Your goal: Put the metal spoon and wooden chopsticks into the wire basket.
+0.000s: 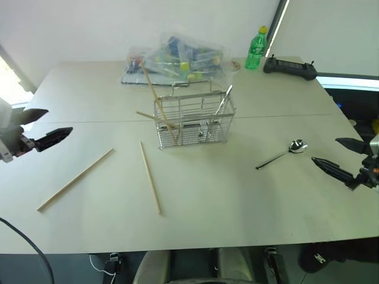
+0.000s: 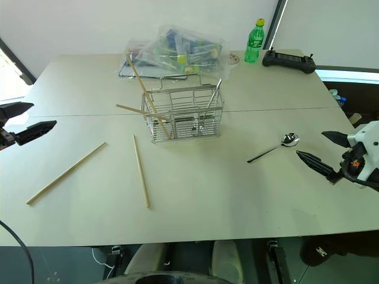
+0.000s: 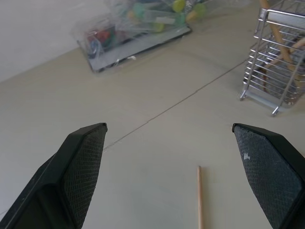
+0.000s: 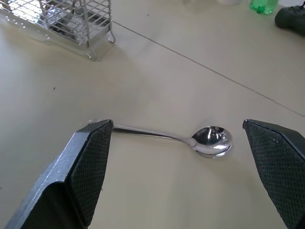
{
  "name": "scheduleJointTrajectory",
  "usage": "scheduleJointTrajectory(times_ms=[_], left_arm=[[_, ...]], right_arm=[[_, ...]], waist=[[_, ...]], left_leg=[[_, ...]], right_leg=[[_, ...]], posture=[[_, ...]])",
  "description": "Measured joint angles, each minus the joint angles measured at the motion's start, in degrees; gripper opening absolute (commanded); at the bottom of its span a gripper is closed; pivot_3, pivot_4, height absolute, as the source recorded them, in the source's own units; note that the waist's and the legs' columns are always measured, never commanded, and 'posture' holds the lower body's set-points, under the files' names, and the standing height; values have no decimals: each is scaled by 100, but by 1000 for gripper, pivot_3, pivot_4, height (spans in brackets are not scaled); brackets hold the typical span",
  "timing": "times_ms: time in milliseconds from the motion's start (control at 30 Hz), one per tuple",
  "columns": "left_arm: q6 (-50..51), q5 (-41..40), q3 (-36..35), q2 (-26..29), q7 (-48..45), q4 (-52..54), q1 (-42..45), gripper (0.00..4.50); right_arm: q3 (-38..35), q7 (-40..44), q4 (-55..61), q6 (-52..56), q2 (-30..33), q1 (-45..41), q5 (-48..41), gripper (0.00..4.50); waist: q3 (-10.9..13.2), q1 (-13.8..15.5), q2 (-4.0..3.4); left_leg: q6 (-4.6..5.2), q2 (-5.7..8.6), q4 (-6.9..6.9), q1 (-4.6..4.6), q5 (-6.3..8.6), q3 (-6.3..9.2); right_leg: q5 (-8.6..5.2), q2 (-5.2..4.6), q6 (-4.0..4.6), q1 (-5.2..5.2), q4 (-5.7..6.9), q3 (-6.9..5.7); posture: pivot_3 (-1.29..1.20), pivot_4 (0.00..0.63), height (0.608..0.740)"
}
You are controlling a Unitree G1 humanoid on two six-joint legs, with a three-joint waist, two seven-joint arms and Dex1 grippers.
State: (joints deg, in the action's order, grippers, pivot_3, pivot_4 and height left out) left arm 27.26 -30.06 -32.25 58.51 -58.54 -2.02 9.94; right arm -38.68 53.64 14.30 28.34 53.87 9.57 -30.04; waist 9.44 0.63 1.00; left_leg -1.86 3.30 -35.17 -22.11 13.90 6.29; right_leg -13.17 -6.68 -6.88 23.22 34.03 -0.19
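I found both grippers empty with jaws spread wide. The left gripper (image 1: 46, 132) hung off the table's (image 1: 237, 201) near-left side; the right gripper (image 2: 323, 152) hung off its near-right side, neither touching anything.

The spoon (image 4: 190, 139) lay flat on the table directly ahead of the right jaws, between the two fingers in the wrist view, handle toward one finger and bowl nearer the other. I judged the arm had been lined up there to take the spoon next.

One chopstick (image 3: 199, 200) lay just ahead of the left jaws, its near end cut off by the frame. A second chopstick (image 1: 150, 176) lay further in toward the middle, well apart from both grippers. Both loose sticks rested flat, which I judged would make pinching them awkward.

The basket (image 1: 192, 121) stood upright beyond both grippers, mid-table. Two sticks (image 1: 155, 94) already leaned in it, poking out over the rim, together with a slim metal piece (image 1: 224, 99) that I could not identify through the wire.

Behind it sat a clear bag (image 1: 177, 59), contents indistinct, a green bottle (image 1: 255, 48) and a black controller (image 1: 290, 67).
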Motion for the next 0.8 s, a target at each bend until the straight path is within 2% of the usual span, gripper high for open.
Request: scheduleJointTrajectory(times_ms=[133,233,333,433,533,633,800], left_arm=[[148,-77,142,-4,-9,186,33,4444],[477,-378,389,-24,-145,739,-8,4444],[773,-856,974,-27,-474,1898,-54,4444],[953,-1159,1543,-113,-578,2527,195,4444],[1196,-1402,1977,-431,-397,2616,839,4444],[1321,-1502,2333,-753,-241,2706,1235,4444],[1398,-1523,2742,-1112,-13,2784,1492,4444]], right_arm=[[1,97,-109,-12,172,-84,69,4500],[303,420,-401,-157,659,-387,242,4500],[1043,1059,-955,-627,1389,-1250,461,4500],[1907,1814,-1482,-1032,1707,-2419,564,4500],[3162,2641,-2218,-1412,1641,-3740,999,4500],[4031,3259,-2996,-1872,1339,-4611,1530,4500],[5055,3813,-4577,-2867,753,-5561,2496,4500]], waist=[[0,2,0],[1,-6,-2],[5,-39,-9],[7,-119,-6],[12,-152,-10],[13,-169,-8],[19,-161,0]], left_leg=[[0,0,-2,0,0,-5],[0,0,-12,1,0,-13],[0,-1,-15,9,0,-32],[0,-8,-6,17,0,-35],[1,-11,-5,29,-1,-33],[0,-7,-3,35,-1,-39],[-1,2,-4,35,-1,-41]], right_leg=[[0,-1,0,-1,0,1],[0,-2,0,-6,1,1],[0,-12,0,-9,-1,2],[0,-4,1,-11,3,0],[2,5,1,-17,10,-3],[6,4,-5,-23,9,0],[15,3,-21,-22,9,2]], posture=[[0,150,731],[0,150,731],[0,150,731],[0,150,731],[0,150,731],[0,150,731],[0,150,731]])
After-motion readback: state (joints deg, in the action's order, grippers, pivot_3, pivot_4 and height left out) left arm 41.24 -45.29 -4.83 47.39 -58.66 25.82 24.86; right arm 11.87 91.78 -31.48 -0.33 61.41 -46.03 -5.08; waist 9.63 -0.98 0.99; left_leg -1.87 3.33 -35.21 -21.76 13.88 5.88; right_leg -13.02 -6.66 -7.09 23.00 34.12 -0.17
